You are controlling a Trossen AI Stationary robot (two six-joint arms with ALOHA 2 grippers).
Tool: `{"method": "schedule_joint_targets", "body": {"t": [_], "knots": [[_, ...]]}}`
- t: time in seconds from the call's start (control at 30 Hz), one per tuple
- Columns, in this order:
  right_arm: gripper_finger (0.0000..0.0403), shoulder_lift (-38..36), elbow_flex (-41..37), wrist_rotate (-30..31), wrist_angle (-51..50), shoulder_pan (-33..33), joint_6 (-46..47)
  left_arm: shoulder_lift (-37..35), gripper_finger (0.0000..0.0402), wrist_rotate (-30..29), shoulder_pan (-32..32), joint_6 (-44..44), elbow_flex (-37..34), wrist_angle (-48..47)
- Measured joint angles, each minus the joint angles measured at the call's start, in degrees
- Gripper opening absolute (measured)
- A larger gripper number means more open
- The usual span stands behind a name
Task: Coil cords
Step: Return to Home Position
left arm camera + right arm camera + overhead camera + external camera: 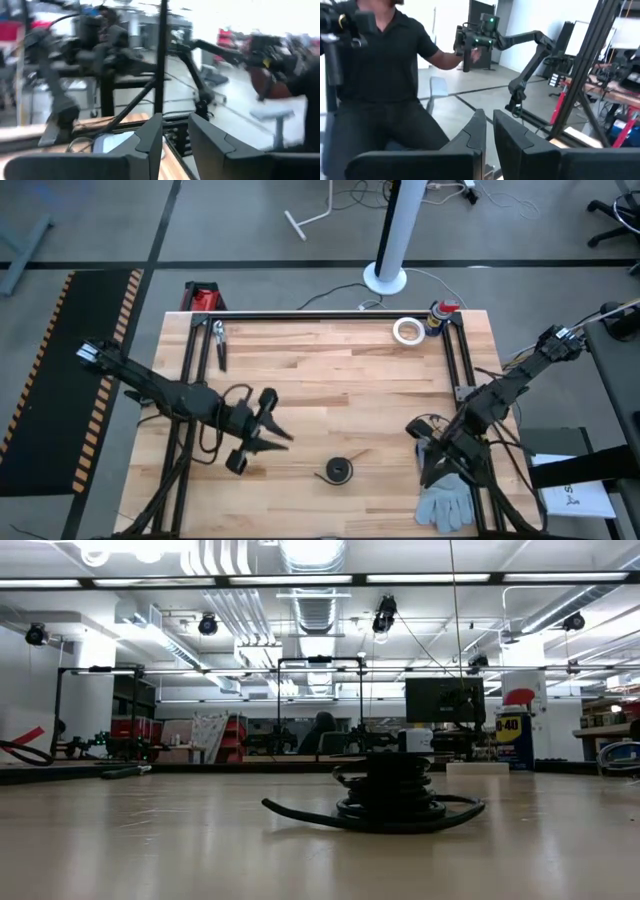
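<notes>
The cord [337, 471] is a thin black one wound into a small round coil. It lies flat on the wooden table [330, 380] near the front edge, with a short loose end trailing beside it [300, 812]. My left gripper [283, 440] hangs to the coil's left, fingers pointing toward the table's right. It is open and empty [176, 140]. My right gripper [430, 468] waits at the table's right edge above a grey glove [447, 502]. Its fingers are shut with only a slit between them [490, 132].
A white tape roll [407, 330] and a spray can [440, 313] stand at the far right corner. Pliers [219, 342] lie at the far left. Black frame rails [330, 314] run along the far and side edges. A person [385, 65] sits in front of the table.
</notes>
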Motion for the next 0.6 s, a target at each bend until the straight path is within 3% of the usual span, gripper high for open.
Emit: {"method": "schedule_joint_targets", "body": {"t": [0.13,0.43,0.6], "knots": [[0.0024,-0.12,0.02,0.02,-0.10,0.02,2.79,-3.93,0.0092,-2.23,0.05,-6.33,-3.00,0.25],[0.0030,0.91,0.02,0.02,-0.29,0.00,5.38,-6.58,0.0103,-2.12,0.06,-6.54,-7.85,1.03],[0.0024,0.13,-1.71,0.06,-0.22,-0.02,5.32,-8.07,0.0105,-2.09,0.09,-6.55,-14.97,3.16]]}}
